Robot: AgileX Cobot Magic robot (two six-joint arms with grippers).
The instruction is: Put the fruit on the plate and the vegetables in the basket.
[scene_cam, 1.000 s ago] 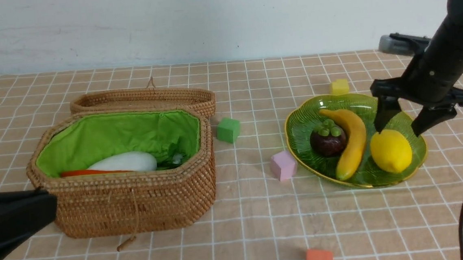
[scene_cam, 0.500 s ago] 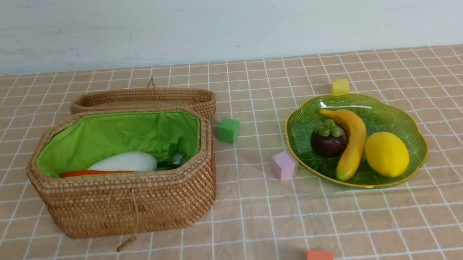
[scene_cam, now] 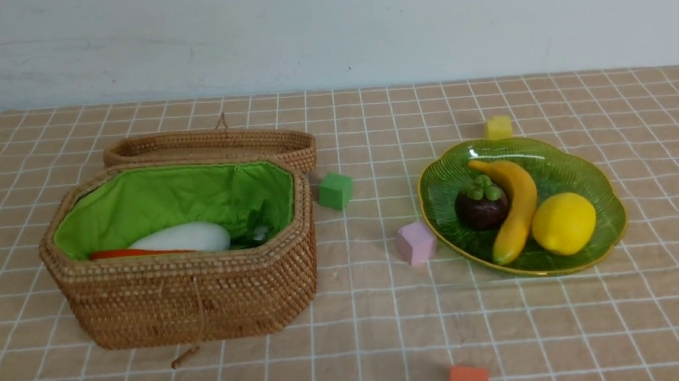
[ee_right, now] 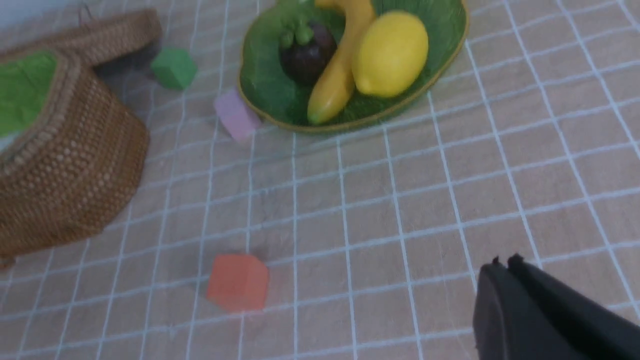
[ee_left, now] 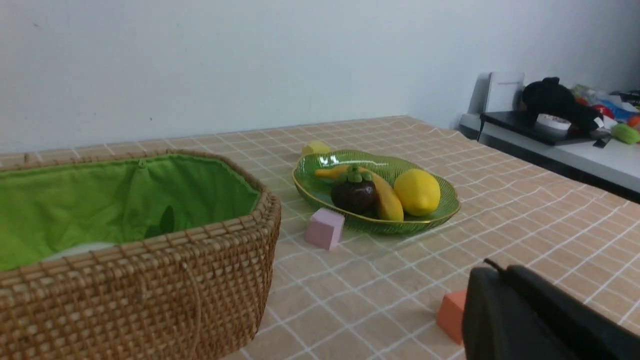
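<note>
Vegetables rest inside the basket (scene_cam: 191,296) at left, white radish (scene_cam: 181,238) and orange carrot (scene_cam: 123,253) showing above the rim, eggplant hidden. At right, mangosteen (scene_cam: 481,204), banana (scene_cam: 514,208) and lemon (scene_cam: 563,224) sit together on the plate (scene_cam: 606,196). Both arms are pulled back, left gripper (ee_left: 495,272) and right gripper (ee_right: 504,267) pressed together, empty. Sorting looks finished; nothing remains to move.
</note>
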